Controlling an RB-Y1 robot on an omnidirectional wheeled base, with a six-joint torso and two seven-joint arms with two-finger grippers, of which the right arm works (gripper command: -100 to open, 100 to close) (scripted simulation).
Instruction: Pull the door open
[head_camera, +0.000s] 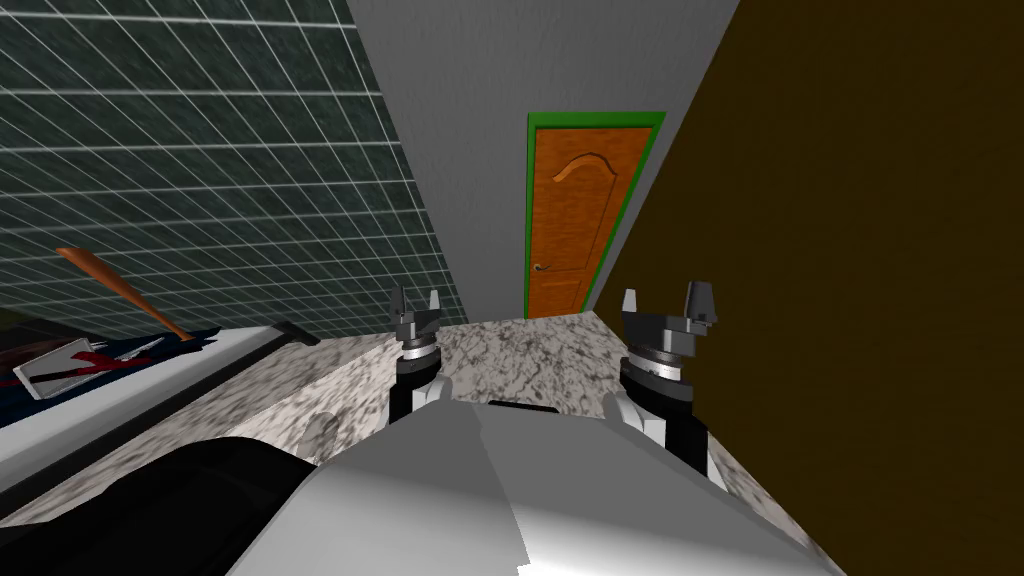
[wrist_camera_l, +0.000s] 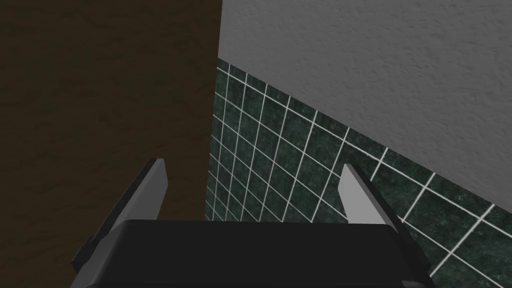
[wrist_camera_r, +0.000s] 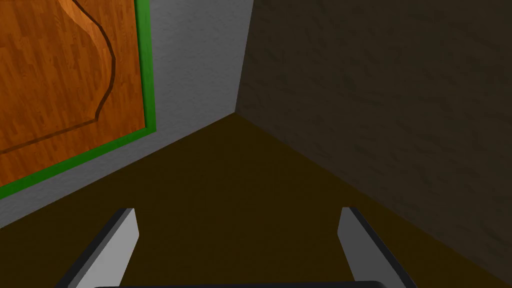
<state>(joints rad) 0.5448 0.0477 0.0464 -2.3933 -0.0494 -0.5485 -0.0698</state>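
Both claws, the left gripper (head_camera: 416, 303) and right gripper (head_camera: 665, 300), stand open and empty, well apart from the orange door (head_camera: 575, 215) ahead, which looks shut, so approach, grasp and pull are all yet to do.

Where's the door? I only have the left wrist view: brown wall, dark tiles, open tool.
Observer: Straight ahead in the head view. The door is orange wood in a green frame, at the far end of the floor, and it looks shut.
Operator: Handle side?
Observer: The handle is small and sits near the door's left edge, in its lower half.
Operator: Right tool?
Observer: The right tool is open and holds nothing. It is well short of the door, and its wrist view catches a corner of the door and frame.
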